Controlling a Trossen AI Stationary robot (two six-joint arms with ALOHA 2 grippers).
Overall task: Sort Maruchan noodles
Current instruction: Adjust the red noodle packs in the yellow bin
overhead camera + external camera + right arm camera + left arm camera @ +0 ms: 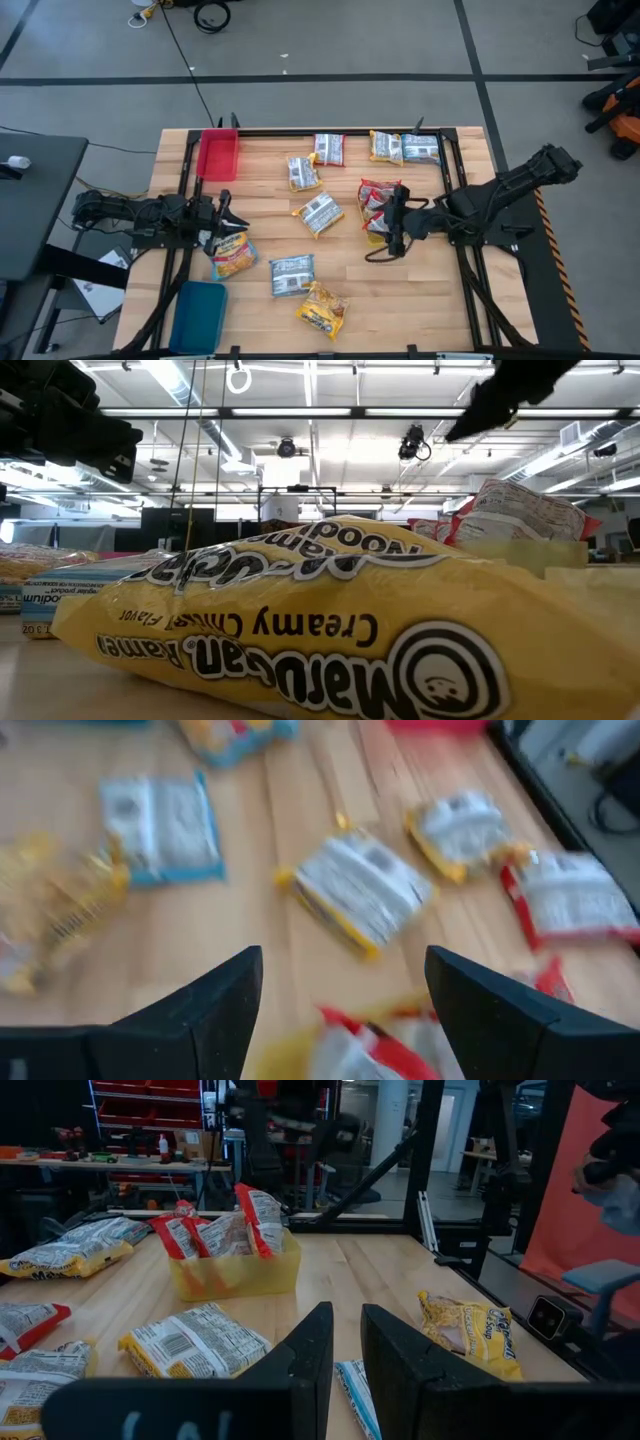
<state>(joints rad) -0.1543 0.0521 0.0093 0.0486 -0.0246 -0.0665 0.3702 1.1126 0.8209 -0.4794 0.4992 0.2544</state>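
Note:
Maruchan noodle packets lie scattered flat on the wooden table: a yellow-edged one point(318, 213) mid-table, a blue-edged one point(292, 275), a yellow one point(322, 310) near the front, and several along the far edge. Red-edged packets point(375, 200) stand in a yellow tray point(235, 1275). My right gripper point(393, 222) hangs open over that tray, tilted down, with nothing between its fingers point(343, 960). My left gripper point(225, 215) rests level at the table's left, shut to a narrow slit point(345, 1370) and holding nothing. A yellow packet point(230, 255) lies just beside it.
A red tray point(218, 155) stands at the far left and a blue tray point(198, 315) at the near left corner. A black frame point(330, 131) runs round the table. The big yellow packet point(330, 620) fills the low view. Bare wood lies near the front right.

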